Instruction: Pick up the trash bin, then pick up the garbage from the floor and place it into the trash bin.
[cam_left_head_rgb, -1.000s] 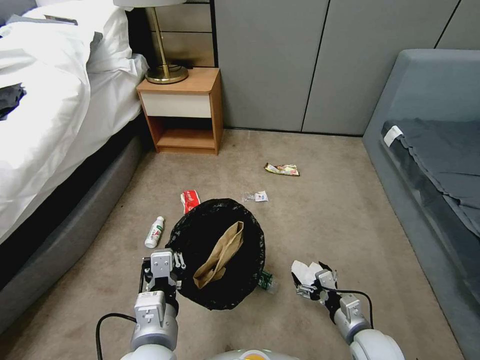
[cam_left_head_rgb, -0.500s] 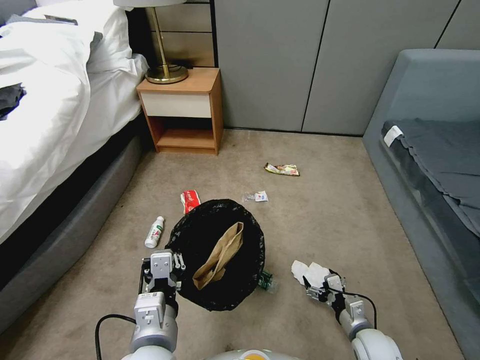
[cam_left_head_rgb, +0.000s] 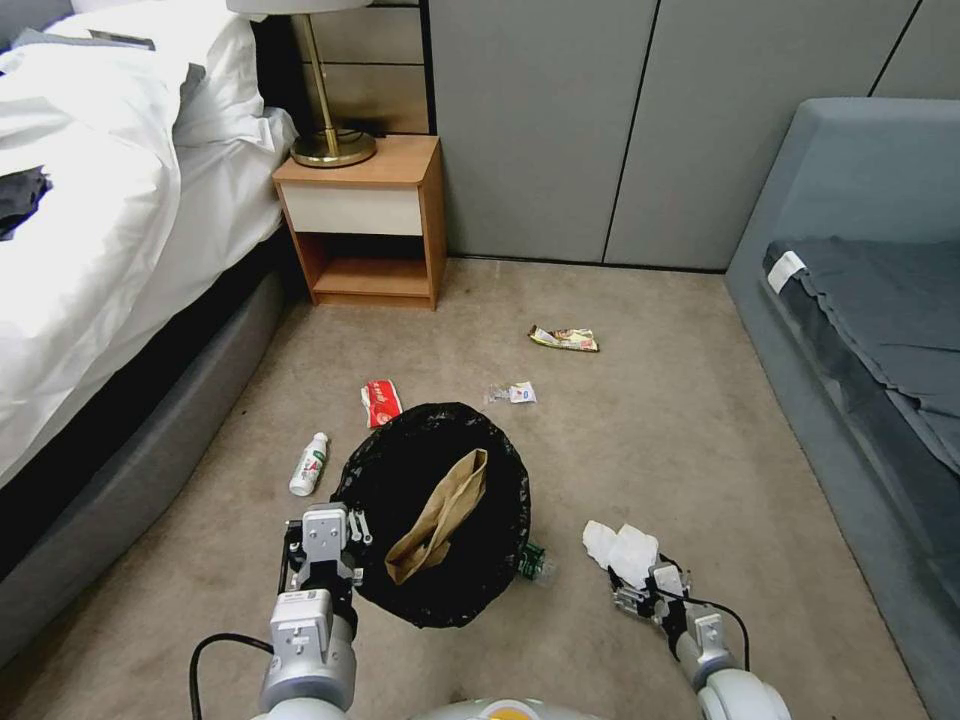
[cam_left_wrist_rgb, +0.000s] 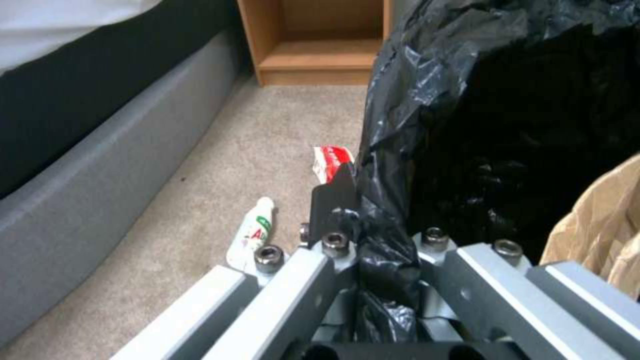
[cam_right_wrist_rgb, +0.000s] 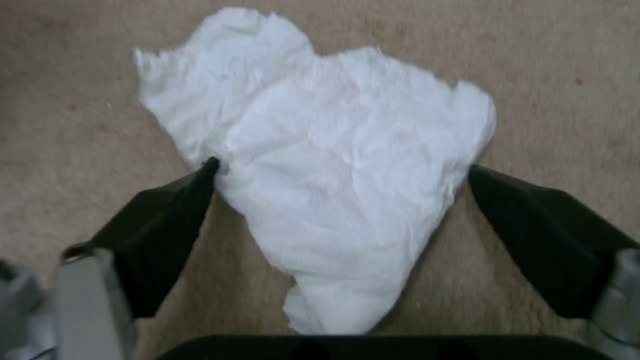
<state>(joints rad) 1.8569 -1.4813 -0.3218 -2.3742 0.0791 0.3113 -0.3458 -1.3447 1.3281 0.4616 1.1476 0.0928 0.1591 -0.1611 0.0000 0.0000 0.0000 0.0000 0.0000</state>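
The trash bin (cam_left_head_rgb: 400, 480), lined with a crinkly black bag (cam_left_wrist_rgb: 493, 125), hangs tilted low over the carpet. A brown paper bag (cam_left_head_rgb: 440, 515) lies inside it. My left gripper (cam_left_head_rgb: 325, 540) is shut on the bin's left rim, pinching the bag (cam_left_wrist_rgb: 347, 225). A crumpled white tissue (cam_left_head_rgb: 620, 545) lies on the floor to the bin's right. My right gripper (cam_left_head_rgb: 634, 585) is low at its near edge, open, one finger (cam_right_wrist_rgb: 167, 225) on each side of the tissue (cam_right_wrist_rgb: 333, 165). Other garbage lies on the carpet: a white bottle (cam_left_head_rgb: 310, 463), a red wrapper (cam_left_head_rgb: 380, 402), a small clear wrapper (cam_left_head_rgb: 512, 393) and a yellow wrapper (cam_left_head_rgb: 565, 339).
A green-labelled bottle (cam_left_head_rgb: 535, 565) pokes out from under the bin's right side. A bed (cam_left_head_rgb: 90, 250) runs along the left, a wooden nightstand (cam_left_head_rgb: 365, 225) with a lamp stands at the back, and a grey sofa (cam_left_head_rgb: 860, 300) lines the right. Open carpet lies between them.
My right gripper has drawn back toward me and lower, baring more of the tissue, which stays on the floor. The bin has shifted slightly with my left gripper.
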